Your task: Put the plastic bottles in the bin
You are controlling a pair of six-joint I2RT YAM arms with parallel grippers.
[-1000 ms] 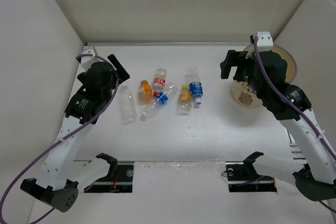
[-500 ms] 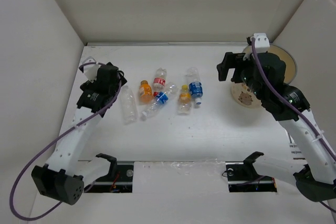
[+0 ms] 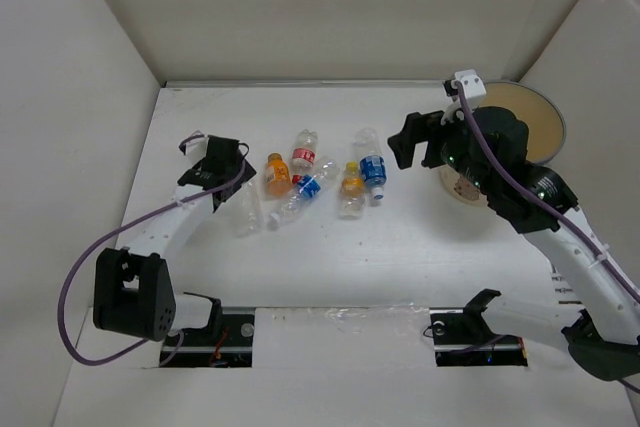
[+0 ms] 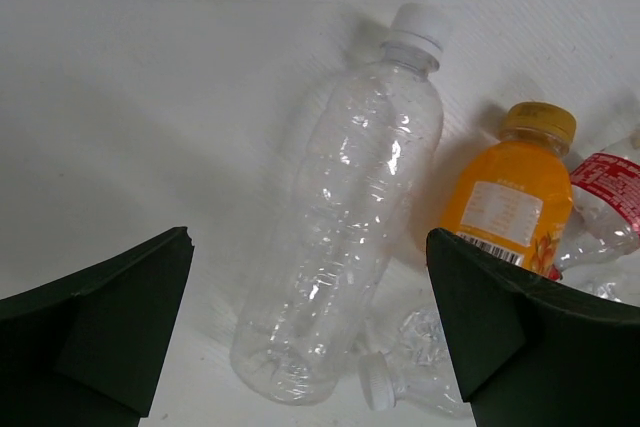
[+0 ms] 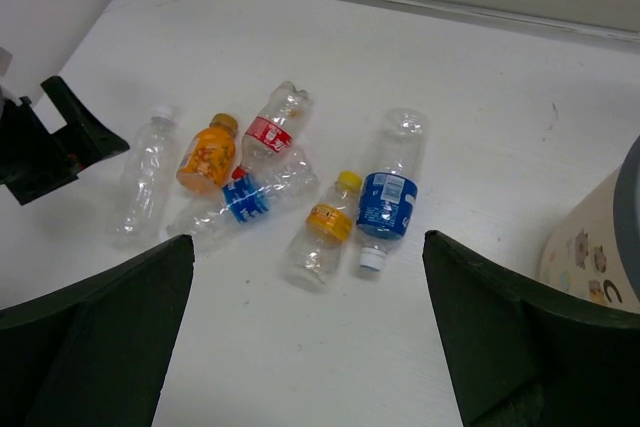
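The left end effector is spread wide over the plain clear bottle, the 9 o'clock outlier of the bottles lying mid-worktop, probably lined up to grasp its body. The right end effector, wide and empty, hangs beside the bin at 2 o'clock.

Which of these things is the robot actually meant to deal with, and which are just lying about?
Job: plain clear bottle, orange bottle, red-label bottle, crumpled blue-label bottle, yellow-capped bottle, large blue-label bottle, bin.
Just there: left black bracket, right black bracket.
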